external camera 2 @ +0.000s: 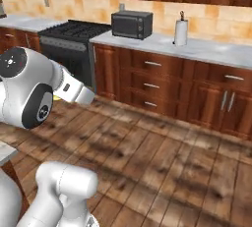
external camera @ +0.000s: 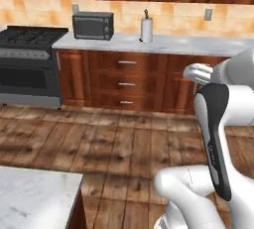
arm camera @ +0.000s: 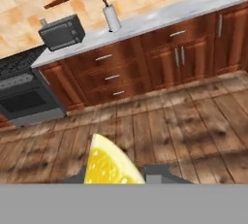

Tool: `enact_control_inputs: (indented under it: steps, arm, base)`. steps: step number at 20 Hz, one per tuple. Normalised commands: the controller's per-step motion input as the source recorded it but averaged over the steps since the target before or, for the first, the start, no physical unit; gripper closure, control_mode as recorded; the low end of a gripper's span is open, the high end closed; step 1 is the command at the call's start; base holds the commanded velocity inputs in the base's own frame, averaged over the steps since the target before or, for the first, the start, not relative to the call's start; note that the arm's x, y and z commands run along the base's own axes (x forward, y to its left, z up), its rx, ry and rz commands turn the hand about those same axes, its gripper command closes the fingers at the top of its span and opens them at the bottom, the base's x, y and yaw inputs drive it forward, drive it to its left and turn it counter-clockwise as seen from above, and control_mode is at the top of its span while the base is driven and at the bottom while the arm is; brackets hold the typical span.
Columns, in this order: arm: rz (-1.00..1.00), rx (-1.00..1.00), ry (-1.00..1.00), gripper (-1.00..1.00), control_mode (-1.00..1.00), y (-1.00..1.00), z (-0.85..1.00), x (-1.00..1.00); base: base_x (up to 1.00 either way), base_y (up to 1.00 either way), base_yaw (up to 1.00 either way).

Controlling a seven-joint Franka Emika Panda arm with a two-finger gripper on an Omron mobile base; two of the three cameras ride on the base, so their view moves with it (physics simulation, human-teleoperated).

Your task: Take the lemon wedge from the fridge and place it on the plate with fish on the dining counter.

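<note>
A wood-floored kitchen [external camera: 114, 143] with a marble counter [external camera: 163, 43] along a tan tiled wall, holding a dark toaster oven [external camera: 93, 26] and an upright paper towel roll [external camera: 146, 28]. A black stove [external camera: 30, 64] stands left of red-brown drawers [external camera: 127, 83]. The white robot arm [external camera: 218, 139] rises at lower right, and a marble island corner [external camera: 37, 198] sits at lower left.

A dark toaster oven [external camera: 93, 25] and a paper towel roll [external camera: 146, 28] stand apart on the marble worktop [external camera: 198, 44] over reddish wood drawers [external camera: 127, 84]; a black range [external camera: 30, 64] sits beside them, on plank floor [external camera: 114, 143].
</note>
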Motion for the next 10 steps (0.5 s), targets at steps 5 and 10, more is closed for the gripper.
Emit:
enact_control_inputs:
  steps: [5, 10]
  arm:
    - [0.00, 0.00, 0.00, 1.00, 1.00, 0.00, 0.00, 0.00]
    - [0.00, 0.00, 0.00, 1.00, 1.00, 0.00, 0.00, 0.00]
  base:
    - [-0.19, 0.00, 0.92]
    - [-0.18, 0.00, 0.93]
